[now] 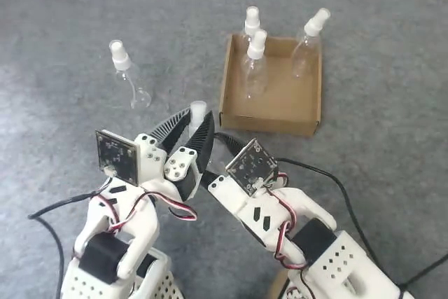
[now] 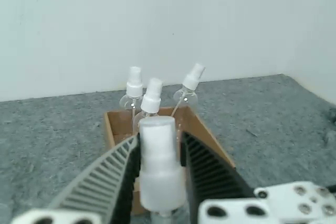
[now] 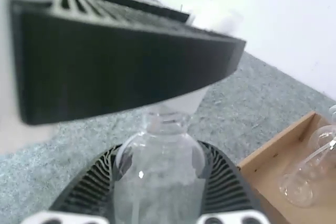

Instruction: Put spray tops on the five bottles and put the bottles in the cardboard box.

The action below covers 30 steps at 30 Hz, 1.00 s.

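My left tool (image 2: 160, 140) is closed on a white spray top (image 2: 159, 166), one ribbed finger on each side of it. My right tool (image 3: 160, 187) is closed lower down around the belly of a clear bottle (image 3: 157, 150). The two tools are stacked, left above right, just in front of the near left corner of the cardboard box (image 1: 271, 122).

What matters for the next move is how the top lines up with the neck. The bottle stands upright in my right tool with its long axis vertical. The top sits over the neck but leans off that line, tilted to the right in the right wrist view. From the right wrist view the white skirt of the top meets the glass neck. A finger of my left tool crosses in front there, so I can't tell whether it is fully seated or only resting on the rim. I judge that the next action is to let go of the top with my left tool while my right tool keeps hold of the bottle.

After that the box is closest to my right tool, just ahead and slightly to my right. Three capped bottles (image 1: 255, 61) are grouped at the box. Another capped bottle (image 1: 129, 82) stands alone on the tabletop (image 1: 70, 124), well to the left of the box and nearer my left arm.
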Each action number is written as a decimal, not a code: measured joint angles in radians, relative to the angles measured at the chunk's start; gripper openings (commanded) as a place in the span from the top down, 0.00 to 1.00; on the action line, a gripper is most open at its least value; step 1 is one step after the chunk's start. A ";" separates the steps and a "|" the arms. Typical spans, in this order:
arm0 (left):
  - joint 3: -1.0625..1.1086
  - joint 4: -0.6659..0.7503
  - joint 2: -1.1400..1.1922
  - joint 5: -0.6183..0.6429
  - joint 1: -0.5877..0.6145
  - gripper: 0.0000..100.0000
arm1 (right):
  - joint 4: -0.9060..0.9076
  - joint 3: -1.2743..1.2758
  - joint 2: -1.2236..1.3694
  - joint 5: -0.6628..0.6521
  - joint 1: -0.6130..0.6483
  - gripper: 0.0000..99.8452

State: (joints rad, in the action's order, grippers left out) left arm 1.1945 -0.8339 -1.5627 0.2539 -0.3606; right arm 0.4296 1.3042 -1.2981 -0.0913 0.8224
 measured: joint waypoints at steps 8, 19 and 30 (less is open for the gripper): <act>-0.012 -0.078 0.006 -0.051 0.005 0.74 | -0.003 0.006 -0.048 0.003 -0.026 0.99; -0.077 -0.204 -0.209 -0.064 0.081 0.75 | -0.029 0.008 -0.046 0.003 -0.103 0.99; -0.011 -0.110 -0.127 -0.117 0.084 0.79 | -0.031 -0.198 0.124 0.006 -0.270 0.99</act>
State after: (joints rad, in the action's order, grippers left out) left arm 1.1838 -0.9444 -1.6901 0.1373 -0.2762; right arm 0.3989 1.1063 -1.1738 -0.0852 0.5524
